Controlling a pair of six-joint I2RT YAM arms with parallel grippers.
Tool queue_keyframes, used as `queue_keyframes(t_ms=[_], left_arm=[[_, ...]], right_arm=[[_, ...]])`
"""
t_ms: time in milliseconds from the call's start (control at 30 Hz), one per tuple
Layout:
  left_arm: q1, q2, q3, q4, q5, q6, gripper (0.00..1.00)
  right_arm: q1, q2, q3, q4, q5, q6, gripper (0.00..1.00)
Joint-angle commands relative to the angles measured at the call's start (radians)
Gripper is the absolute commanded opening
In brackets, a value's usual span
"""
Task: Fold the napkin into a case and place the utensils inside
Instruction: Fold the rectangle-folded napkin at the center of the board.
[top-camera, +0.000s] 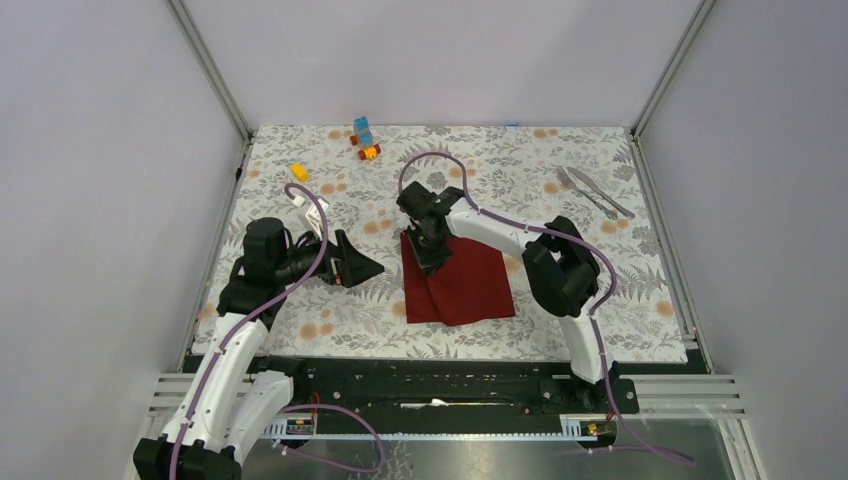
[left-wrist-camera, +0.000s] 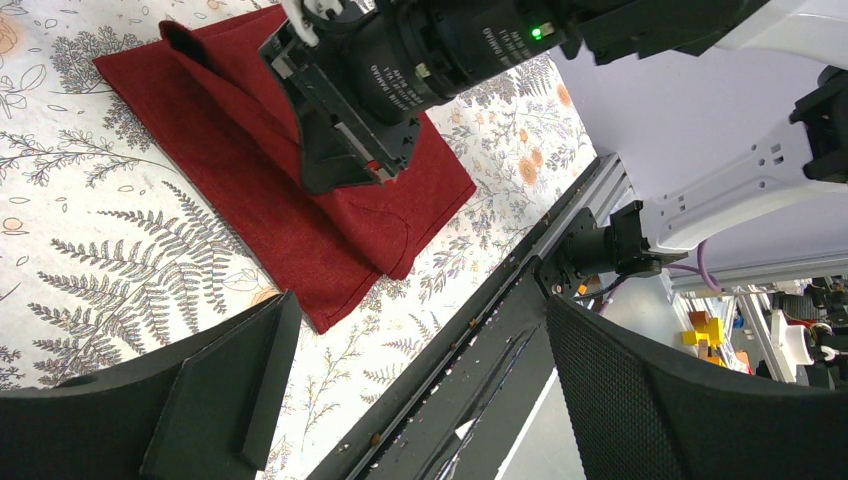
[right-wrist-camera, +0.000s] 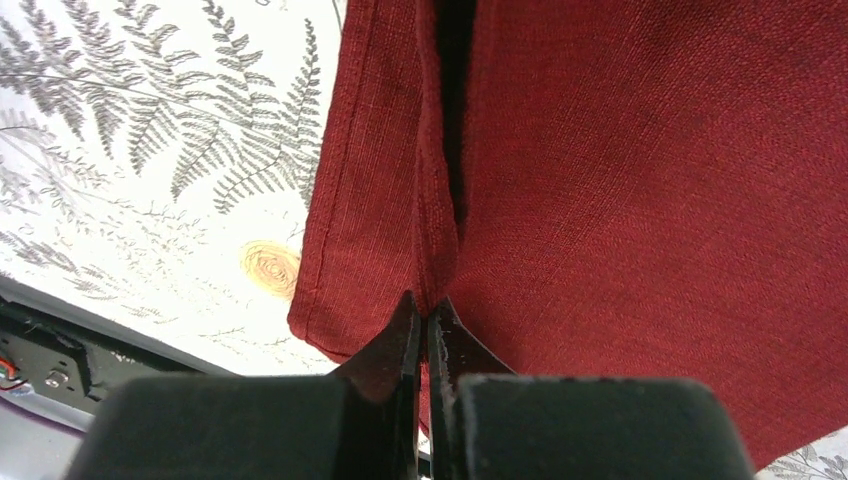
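Note:
The dark red napkin lies partly folded at the table's middle, one flap doubled over its left part. My right gripper is over the cloth's far left part and is shut on a raised fold of it; in the right wrist view the fingertips pinch a ridge of the napkin. My left gripper is open and empty just left of the cloth. In the left wrist view the napkin lies beyond the open jaws, with the right gripper on it. The silver fork and knife lie together at the back right.
Blue and orange toy blocks sit at the back middle, a yellow block at the back left. A black rail runs along the near table edge. Grey walls close in both sides.

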Motion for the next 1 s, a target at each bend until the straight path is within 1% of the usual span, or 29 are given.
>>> queue_keyframes(t_ms=[0, 600, 800, 900, 967], left_arm=[[0.005, -0.005, -0.005, 0.041, -0.002, 0.008, 0.99], [0.005, -0.003, -0.006, 0.045, 0.004, 0.008, 0.99], [0.005, -0.001, -0.006, 0.043, 0.004, 0.008, 0.99], [0.005, 0.0, -0.006, 0.044, 0.004, 0.007, 0.99], [0.005, 0.002, -0.006, 0.043, 0.001, 0.006, 0.99]], right_arm=[[0.013, 0.034, 0.048, 0.008, -0.029, 0.012, 0.0], [0.013, 0.089, 0.09, 0.019, -0.037, 0.02, 0.0], [0.013, 0.092, 0.116, 0.018, -0.048, 0.032, 0.21], [0.012, 0.07, 0.14, 0.006, -0.072, 0.044, 0.37], [0.012, 0.028, 0.141, 0.007, -0.094, 0.051, 0.48]])
